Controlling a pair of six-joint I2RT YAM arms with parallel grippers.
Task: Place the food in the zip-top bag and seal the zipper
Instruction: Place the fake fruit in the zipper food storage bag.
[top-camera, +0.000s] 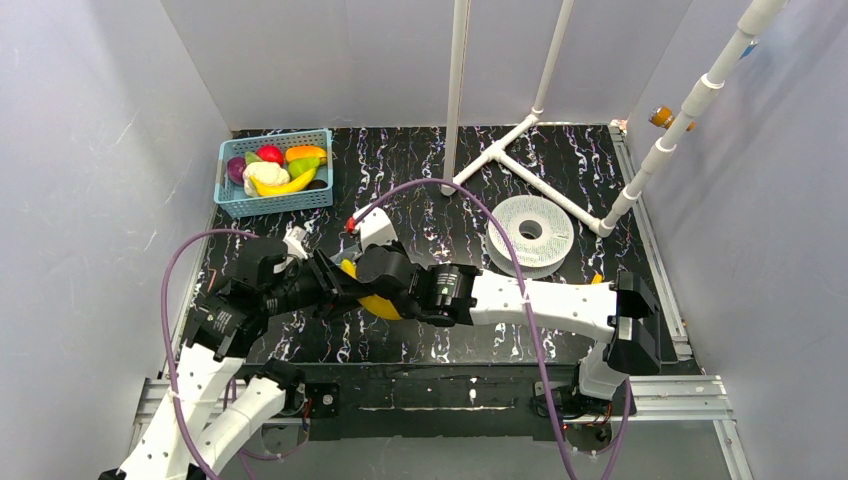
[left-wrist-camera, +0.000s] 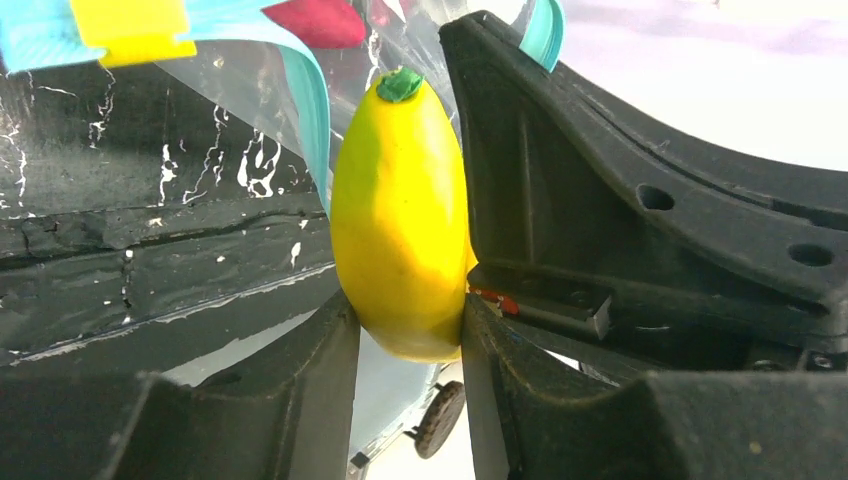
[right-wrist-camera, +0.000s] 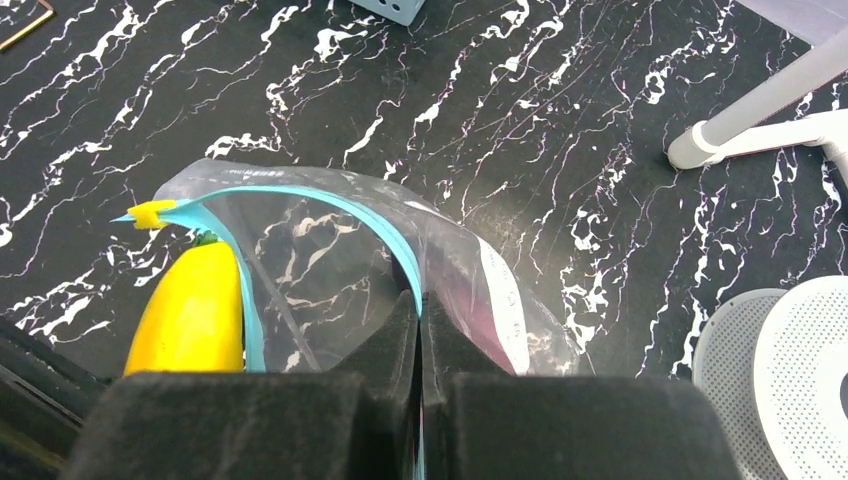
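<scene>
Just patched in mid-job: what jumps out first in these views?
The yellow toy fruit, clamped in the left tool mid-table, right at the zip-top bag. The right tool pinches the bag's teal zipper edge, mouth bowed open. More food sits in the blue basket far left.

One zip-top bag (right-wrist-camera: 330, 240), one blue basket (top-camera: 275, 201), one perforated disc (top-camera: 556, 236)

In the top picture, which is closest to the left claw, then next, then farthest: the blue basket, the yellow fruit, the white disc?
1. Yellow fruit, gripped in the left claw.
2. Blue basket, at the back left.
3. White disc, on the right.
</scene>
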